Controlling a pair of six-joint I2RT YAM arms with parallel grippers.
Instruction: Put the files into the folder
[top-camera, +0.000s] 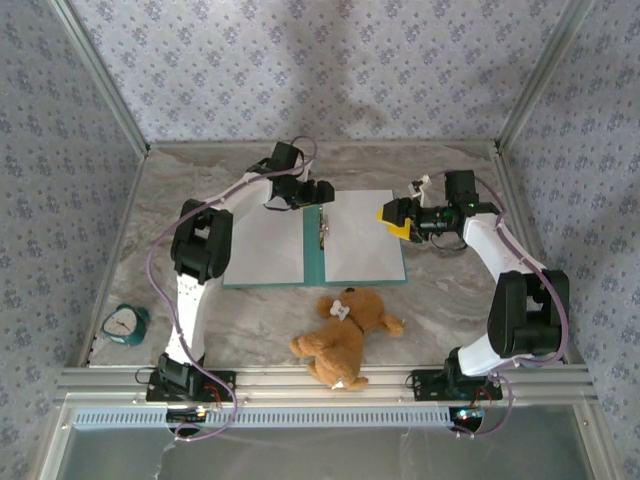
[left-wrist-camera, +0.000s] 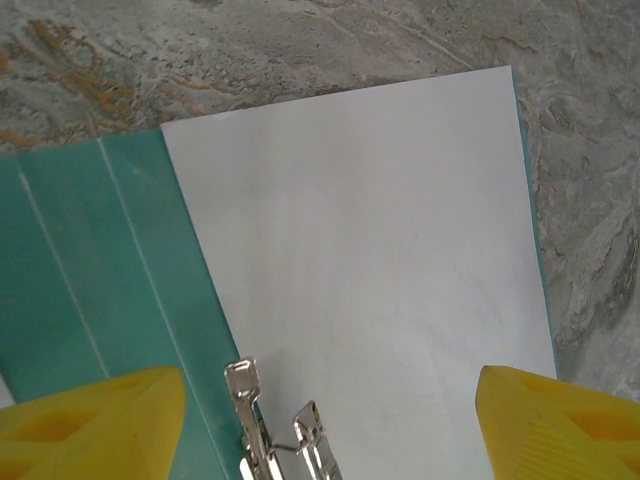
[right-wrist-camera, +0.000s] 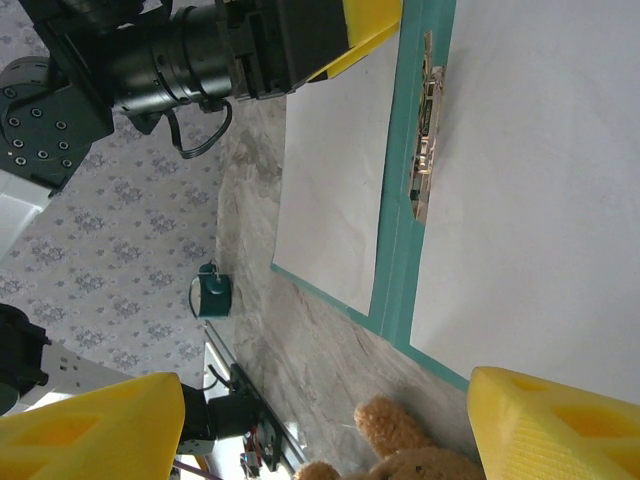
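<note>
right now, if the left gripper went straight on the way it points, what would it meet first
Most likely the sheet lying in the open folder, close to the clip. The left gripper points down at it, fingers open, nothing in between. Its height above the sheet is unclear.

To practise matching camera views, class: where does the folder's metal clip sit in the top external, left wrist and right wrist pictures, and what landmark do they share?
Top external: the metal clip is at the picture's centre, on the spine of the open folder.
Left wrist: bottom edge, left of centre.
Right wrist: upper right, running top to bottom.
Shared landmark: the teal spine strip beside the clip, bordered by a white sheet.
</note>
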